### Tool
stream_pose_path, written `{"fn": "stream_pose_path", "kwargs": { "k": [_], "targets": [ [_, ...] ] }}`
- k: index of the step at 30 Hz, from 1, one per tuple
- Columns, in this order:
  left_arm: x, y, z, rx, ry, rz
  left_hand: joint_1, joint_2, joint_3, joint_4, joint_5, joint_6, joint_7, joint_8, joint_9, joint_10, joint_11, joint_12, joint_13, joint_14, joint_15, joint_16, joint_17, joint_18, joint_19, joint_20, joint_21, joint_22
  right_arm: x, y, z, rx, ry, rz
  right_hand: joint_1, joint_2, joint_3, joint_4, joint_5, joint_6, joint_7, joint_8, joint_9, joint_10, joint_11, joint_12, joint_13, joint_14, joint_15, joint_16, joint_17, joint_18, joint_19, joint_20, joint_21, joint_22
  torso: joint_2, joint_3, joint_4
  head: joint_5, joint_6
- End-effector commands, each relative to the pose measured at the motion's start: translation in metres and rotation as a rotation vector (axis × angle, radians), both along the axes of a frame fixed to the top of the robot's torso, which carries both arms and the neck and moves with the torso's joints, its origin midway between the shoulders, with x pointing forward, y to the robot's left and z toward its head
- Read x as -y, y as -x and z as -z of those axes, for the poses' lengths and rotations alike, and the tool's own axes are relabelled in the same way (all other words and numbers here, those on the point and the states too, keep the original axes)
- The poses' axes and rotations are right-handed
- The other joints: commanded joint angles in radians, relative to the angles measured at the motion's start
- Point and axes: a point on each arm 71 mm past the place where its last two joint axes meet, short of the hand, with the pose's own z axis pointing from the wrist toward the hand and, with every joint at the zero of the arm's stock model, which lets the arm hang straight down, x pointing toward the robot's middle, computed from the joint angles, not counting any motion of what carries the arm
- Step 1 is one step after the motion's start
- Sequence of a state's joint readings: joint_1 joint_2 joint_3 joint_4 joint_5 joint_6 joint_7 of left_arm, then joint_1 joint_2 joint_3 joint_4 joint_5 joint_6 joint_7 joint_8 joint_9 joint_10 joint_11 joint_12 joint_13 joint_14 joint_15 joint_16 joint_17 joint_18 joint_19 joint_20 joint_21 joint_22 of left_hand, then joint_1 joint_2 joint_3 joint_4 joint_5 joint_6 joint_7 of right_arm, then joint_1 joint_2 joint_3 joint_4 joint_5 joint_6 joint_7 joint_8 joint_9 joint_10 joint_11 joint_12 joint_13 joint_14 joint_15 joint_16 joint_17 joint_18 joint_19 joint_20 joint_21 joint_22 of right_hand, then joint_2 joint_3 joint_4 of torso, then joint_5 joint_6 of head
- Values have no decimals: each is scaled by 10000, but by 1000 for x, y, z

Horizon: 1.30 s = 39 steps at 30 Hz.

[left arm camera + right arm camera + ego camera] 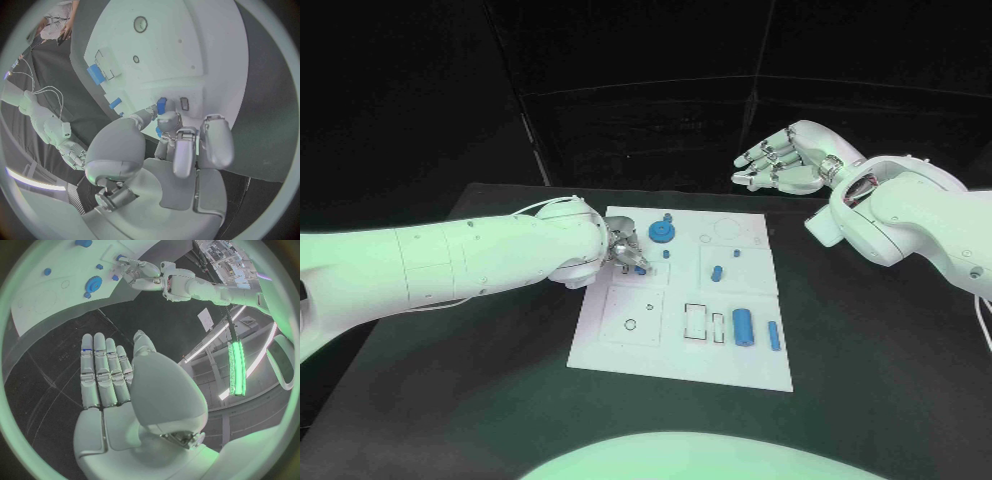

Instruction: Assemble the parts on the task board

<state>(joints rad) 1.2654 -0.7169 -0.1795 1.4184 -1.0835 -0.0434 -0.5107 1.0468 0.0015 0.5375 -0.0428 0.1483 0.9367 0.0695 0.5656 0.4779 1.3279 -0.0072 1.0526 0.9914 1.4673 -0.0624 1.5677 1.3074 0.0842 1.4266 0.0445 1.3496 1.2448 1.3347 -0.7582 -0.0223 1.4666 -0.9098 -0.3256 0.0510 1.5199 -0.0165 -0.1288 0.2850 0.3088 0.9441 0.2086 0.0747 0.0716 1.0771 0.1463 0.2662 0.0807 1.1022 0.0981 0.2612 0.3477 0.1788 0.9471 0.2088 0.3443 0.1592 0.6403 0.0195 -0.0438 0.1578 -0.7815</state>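
Nearest to us in the head view is the left arm (444,265), reaching in over the black table (877,360). Its left hand (620,250) is over the far-left part of the white board (678,345). In the left wrist view its fingers (181,145) curl downward above the board, and a small blue part (161,105) is between the fingertips. The thumb and a finger pinch it.

The right arm (913,225) is next in size. Its right hand (783,160) hovers above the far edge of the table, well apart from the board, palm turned inward. In the right wrist view its fingers (103,370) lie straight, side by side, with the thumb set apart, and they hold nothing.

On the board, a round blue knob (661,232) sits just beyond the left hand's fingers. Two long blue blocks (743,327) lie side by side well away from both hands, beside a rectangular slot (695,320). Small blue pegs (717,272) stand between the knob and those blocks, near the left fingertips but not touching them. A small ring-shaped hole (630,324) shows on the board's left side.
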Motion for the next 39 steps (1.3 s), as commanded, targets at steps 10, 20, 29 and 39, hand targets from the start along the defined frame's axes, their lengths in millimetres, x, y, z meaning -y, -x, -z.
{"fn": "stream_pose_path", "kwargs": {
  "k": [10,20,29,39],
  "targets": [
    [-2,0,3,-186,-234,53,-495,-156,1590,-892,37,62,-229,365,346,189,-190,45,-14,1035,-183,31,2634,-121,62,-122,7,-12,1,-1,0,-78,48,23,111,140,-43,-41,439,-2,64,37,12,-106,5,102,-51,-75,-12,68,-57,39,145,34,-162,-74,4,-1,-1,36,-31],
    [-1,-2,3,-201,-274,47,-619,-130,1655,-744,36,56,-254,444,436,173,-213,-16,-102,1035,-203,31,2634,-127,74,-145,16,14,1,-1,4,-325,229,56,121,148,-47,-37,483,-8,64,36,11,-129,9,103,-60,-98,-10,71,-68,36,148,36,-185,-86,-3,7,-3,50,-51],
    [2,-5,4,-237,-306,84,-926,-39,1795,-436,35,46,-273,515,548,204,-229,32,-85,1035,-220,31,2634,-137,95,-167,31,56,2,-2,6,-496,379,169,163,177,-50,-35,568,-36,76,31,7,-229,29,94,-90,-205,12,61,-109,28,130,51,-274,-130,7,2,-4,40,-71],
    [4,-5,5,-372,-382,203,-1023,41,1903,-341,39,91,-302,558,602,239,-248,104,-23,1035,-231,31,2634,-141,107,-177,41,81,1,-3,8,-648,475,126,193,197,-40,-40,624,-39,75,33,8,-245,28,101,-95,-227,11,66,-120,28,129,55,-303,-144,-4,3,5,18,-112]
  ]
}}
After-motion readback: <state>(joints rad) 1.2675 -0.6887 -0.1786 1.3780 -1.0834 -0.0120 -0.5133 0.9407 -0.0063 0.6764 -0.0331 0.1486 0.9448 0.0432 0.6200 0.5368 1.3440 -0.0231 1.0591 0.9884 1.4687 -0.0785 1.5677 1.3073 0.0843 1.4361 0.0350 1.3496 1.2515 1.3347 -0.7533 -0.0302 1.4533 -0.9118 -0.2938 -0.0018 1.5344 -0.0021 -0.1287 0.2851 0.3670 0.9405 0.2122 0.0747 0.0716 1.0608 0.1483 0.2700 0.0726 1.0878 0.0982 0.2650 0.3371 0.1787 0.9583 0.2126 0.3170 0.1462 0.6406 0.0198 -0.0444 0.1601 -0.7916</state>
